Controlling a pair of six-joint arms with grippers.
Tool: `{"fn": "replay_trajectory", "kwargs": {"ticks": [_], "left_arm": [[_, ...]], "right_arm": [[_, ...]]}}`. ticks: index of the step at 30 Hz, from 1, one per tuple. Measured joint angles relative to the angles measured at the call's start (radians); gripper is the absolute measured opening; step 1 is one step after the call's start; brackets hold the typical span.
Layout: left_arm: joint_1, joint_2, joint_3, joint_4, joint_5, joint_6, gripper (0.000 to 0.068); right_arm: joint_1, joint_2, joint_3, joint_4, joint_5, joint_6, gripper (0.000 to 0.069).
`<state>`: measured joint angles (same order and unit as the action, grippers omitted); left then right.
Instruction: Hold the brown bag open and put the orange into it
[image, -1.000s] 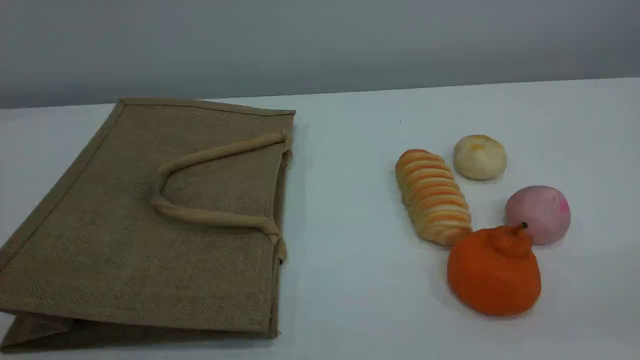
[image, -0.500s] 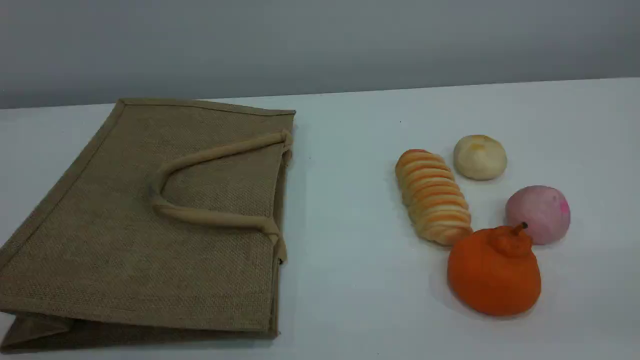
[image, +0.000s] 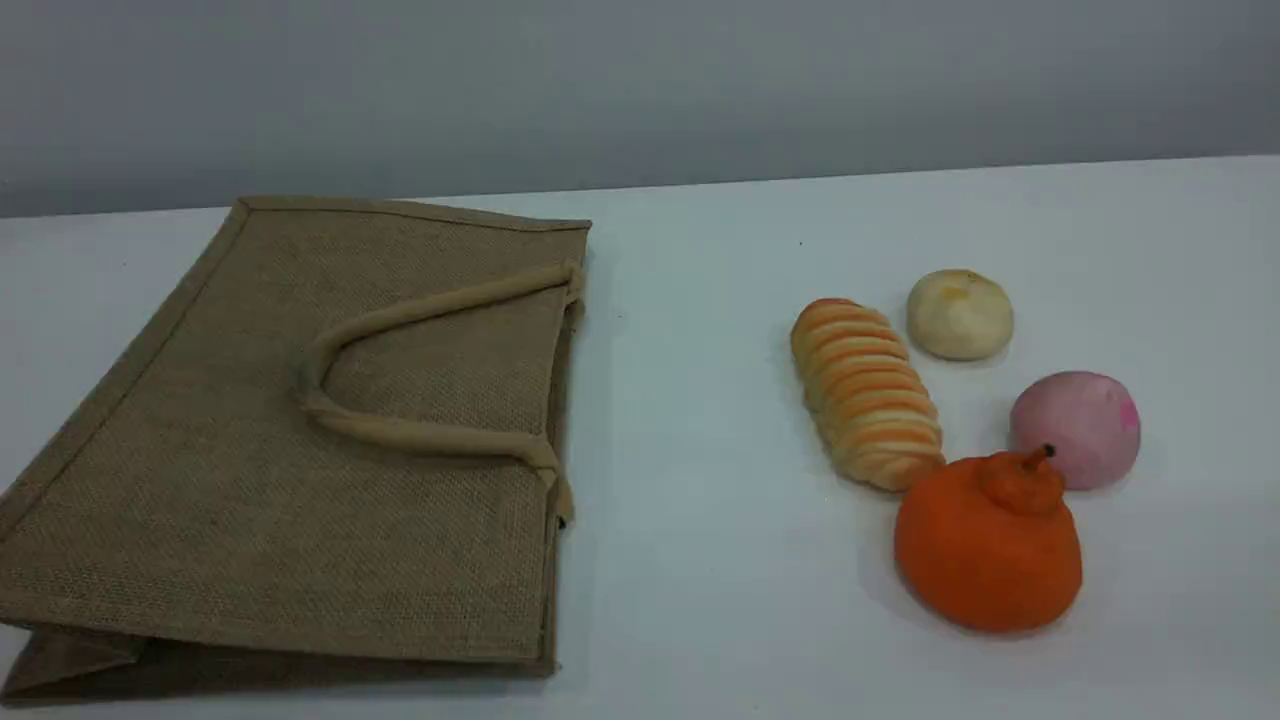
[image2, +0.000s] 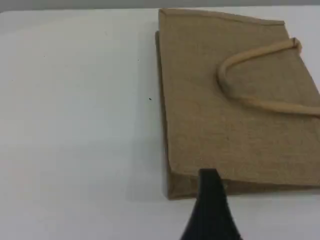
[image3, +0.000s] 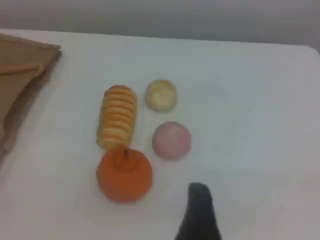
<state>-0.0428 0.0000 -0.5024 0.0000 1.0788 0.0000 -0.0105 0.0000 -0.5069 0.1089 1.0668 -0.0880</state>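
Brown bag (image: 290, 440) lies flat, left, on white table (image: 700, 560); orange (image: 987, 555) at right beside striped loaf (image: 865, 395); nothing shifted since earlier. Left gripper (image2: 212, 200) and right gripper (image3: 200, 210) apparently shut, holding nothing. Grey wall (image: 640, 90) behind.

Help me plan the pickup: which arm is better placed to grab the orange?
Right: the orange lies close before its fingers; the left wrist view shows the brown bag, not the orange.

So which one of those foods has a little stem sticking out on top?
The orange, the biggest one, bright orange all over. The pink ball, the pale bun and the striped loaf have no stem.
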Motion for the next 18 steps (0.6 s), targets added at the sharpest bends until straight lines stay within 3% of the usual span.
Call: {"fn": "replay_trajectory", "kwargs": {"ticks": [18], "left_arm": [[-0.022,0.067,-0.046,-0.018,-0.029,0.0,0.0463]], "right_arm": [[0.0,0.025,-0.021,0.072,-0.033,-0.007,0.0475]]}}
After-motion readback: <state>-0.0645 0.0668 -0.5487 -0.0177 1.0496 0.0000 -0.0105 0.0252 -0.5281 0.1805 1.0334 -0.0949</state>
